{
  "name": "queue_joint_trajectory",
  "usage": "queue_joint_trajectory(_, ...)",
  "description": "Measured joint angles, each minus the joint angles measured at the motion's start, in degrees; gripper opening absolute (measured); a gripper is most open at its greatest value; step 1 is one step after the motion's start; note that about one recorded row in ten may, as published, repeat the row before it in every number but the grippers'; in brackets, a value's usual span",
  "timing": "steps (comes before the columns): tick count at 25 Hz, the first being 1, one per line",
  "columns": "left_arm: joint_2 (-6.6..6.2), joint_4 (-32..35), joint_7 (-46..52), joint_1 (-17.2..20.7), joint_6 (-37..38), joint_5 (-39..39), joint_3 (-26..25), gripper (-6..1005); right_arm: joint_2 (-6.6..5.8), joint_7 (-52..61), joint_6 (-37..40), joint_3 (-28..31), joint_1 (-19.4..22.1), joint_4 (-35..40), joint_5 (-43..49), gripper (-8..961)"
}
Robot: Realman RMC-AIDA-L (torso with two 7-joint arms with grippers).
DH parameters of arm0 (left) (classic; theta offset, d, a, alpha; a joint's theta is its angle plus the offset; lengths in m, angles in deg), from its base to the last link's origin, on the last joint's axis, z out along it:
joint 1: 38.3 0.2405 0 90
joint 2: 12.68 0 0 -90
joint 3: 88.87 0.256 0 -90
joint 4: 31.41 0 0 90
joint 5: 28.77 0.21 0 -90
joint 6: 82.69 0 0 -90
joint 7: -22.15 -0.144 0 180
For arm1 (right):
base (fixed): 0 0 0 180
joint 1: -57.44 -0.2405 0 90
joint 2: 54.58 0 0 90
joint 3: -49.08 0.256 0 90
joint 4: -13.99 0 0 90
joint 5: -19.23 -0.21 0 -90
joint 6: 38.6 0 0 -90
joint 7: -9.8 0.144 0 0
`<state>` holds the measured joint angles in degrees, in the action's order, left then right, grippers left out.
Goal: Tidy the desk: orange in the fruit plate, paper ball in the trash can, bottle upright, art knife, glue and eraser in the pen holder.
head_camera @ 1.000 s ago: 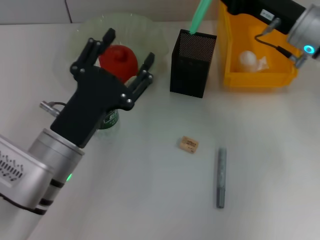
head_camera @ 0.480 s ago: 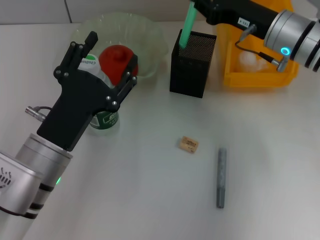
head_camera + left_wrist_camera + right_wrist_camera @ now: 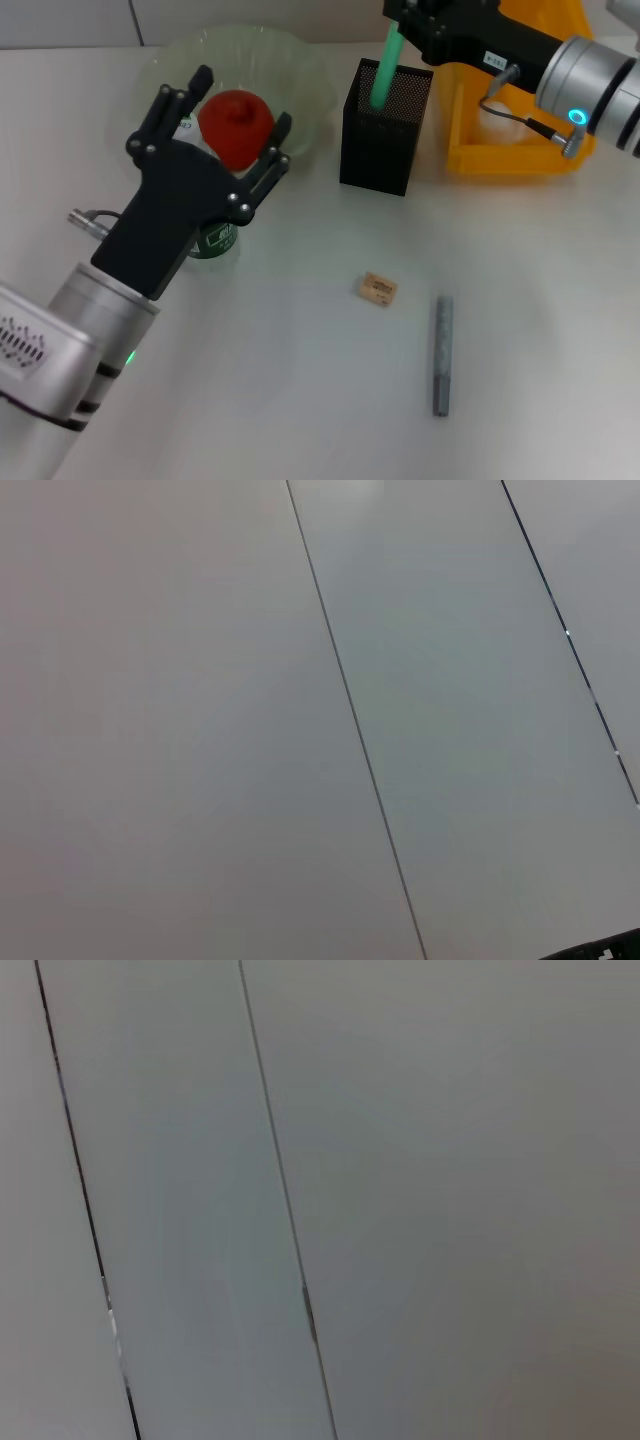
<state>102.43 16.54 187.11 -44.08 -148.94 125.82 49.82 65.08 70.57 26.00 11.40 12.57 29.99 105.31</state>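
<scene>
Head view: white desk (image 3: 300, 400); left hand (image 3: 232, 130) spread open; right hand (image 3: 400, 25) clamps green stick (image 3: 383, 70).

- The orange (image 3: 237, 127) is round and red-orange, and it lies in the fruit plate (image 3: 300, 75), between the spread fingers of the left gripper (image 3: 233, 118).
- The fruit plate is a pale green translucent bowl with a wavy rim, just beyond the left gripper.
- The bottle (image 3: 212, 238) stands under the left gripper; its dark green label and part of its white top show.
- The pen holder (image 3: 385, 128) is a black mesh cup, upright, directly under the right gripper (image 3: 400, 20), with a green stick (image 3: 383, 70) reaching into it.
- The trash can (image 3: 505, 135) is yellow, below the right arm; the white paper ball (image 3: 490, 112) lies inside.
- The eraser (image 3: 378, 289) is a tan block, flat on the table, well apart from both grippers.
- A grey stick (image 3: 441, 354) lies near the eraser.
</scene>
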Motion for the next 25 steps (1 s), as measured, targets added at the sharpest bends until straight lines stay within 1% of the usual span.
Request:
queue_joint_trajectory(1,-0.29,1.0,0.0,-0.2,1.6,0.0,0.0,762,0.0,0.0,0.0,0.0,0.0,0.0,0.0,184)
queue_joint_trajectory(2,-0.84,2.4,0.0,-0.4,3.5,-0.1,0.1,762,-0.04,0.2,1.0,0.3,1.0,0.3,-0.4,185)
queue_joint_trajectory(4,-2.84,8.5,0.0,-0.5,11.9,0.1,0.4,762,-0.09,0.3,1.7,0.4,1.6,0.6,-0.8,186)
queue_joint_trajectory(5,-2.84,8.5,0.0,-0.5,11.9,0.1,0.4,762,-0.13,0.3,2.0,0.3,2.0,0.9,-1.2,219)
queue_joint_trajectory(6,-4.23,13.8,0.0,-0.6,19.3,1.5,0.2,762,-0.16,0.3,2.6,0.2,2.6,1.3,-1.8,252)
queue_joint_trajectory(7,-4.82,16.0,0.0,-0.6,21.3,2.5,0.0,762,-0.19,0.4,3.4,-0.1,3.6,2.0,-3.1,285)
queue_joint_trajectory(8,-4.82,16.0,0.0,-0.6,21.3,2.5,0.0,762,-0.19,0.4,3.4,-0.1,3.6,2.0,-3.1,318)
queue_joint_trajectory(9,-5.83,18.9,0.0,-0.7,23.1,3.4,-0.1,762,-0.21,0.4,3.9,-0.2,4.1,2.3,-3.6,351)
queue_joint_trajectory(12,-5.83,18.9,0.0,-0.7,23.1,3.4,-0.1,762,-0.29,0.5,4.7,-0.2,5.2,2.9,-4.0,459)
queue_joint_trajectory(13,-8.5,27.1,0.0,-1.6,31.2,4.1,-0.3,761,-0.29,0.5,4.7,-0.2,5.2,2.9,-4.0,494)
queue_joint_trajectory(14,-8.5,27.1,0.0,-1.6,31.2,4.1,-0.3,761,-0.3,0.5,4.8,-0.2,5.3,3.0,-4.0,530)
queue_joint_trajectory(15,-8.84,30.1,0.0,-2.0,35.6,5.1,-1.4,761,-0.3,0.5,5.0,-0.2,5.6,3.0,-4.0,566)
queue_joint_trajectory(17,-8.84,30.1,0.0,-2.0,35.6,5.1,-1.4,761,-0.3,0.5,5.5,-0.1,5.8,3.0,-4.0,566)
queue_joint_trajectory(18,-8.85,30.9,0.0,-2.0,36.7,5.6,-1.9,761,-0.3,0.5,5.5,-0.1,5.8,3.0,-4.0,565)
queue_joint_trajectory(21,-8.13,31.4,-0.1,-1.5,36.6,7.5,-3.1,761,-0.3,0.7,6.7,0.3,6.4,3.0,-4.3,565)
queue_joint_trajectory(22,-7.95,31.4,-0.1,-1.4,36.6,7.9,-3.5,761,-0.32,1.1,8.4,0.3,7.2,3.6,-4.6,565)
queue_joint_trajectory(25,-7.78,32.1,-0.1,-1.8,37.2,8.1,-5.1,761,-0.31,1.7,10.1,0.3,8.2,4.6,-4.7,564)
